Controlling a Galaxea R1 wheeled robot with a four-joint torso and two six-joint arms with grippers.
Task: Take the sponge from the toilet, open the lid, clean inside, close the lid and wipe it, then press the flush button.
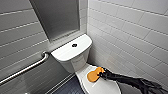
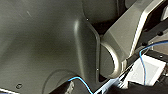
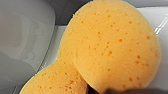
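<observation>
As it lies on the closed lid [image 1: 105, 87], the sponge [image 1: 93, 76] is pinched at one end by the right gripper [image 1: 103, 73]; judged soft, light, squashy, best gripped firmly mid-body.

Nothing readable is showing up here, honestly: no lettering, logo or number is coming through on the toilet [image 1: 75, 60], the sponge [image 1: 93, 75] or the wall tiles [image 1: 130, 30]. The pale panel [image 2: 147, 70] in the left wrist view is coming out too blurry to tell whether anything's printed on it.
</observation>
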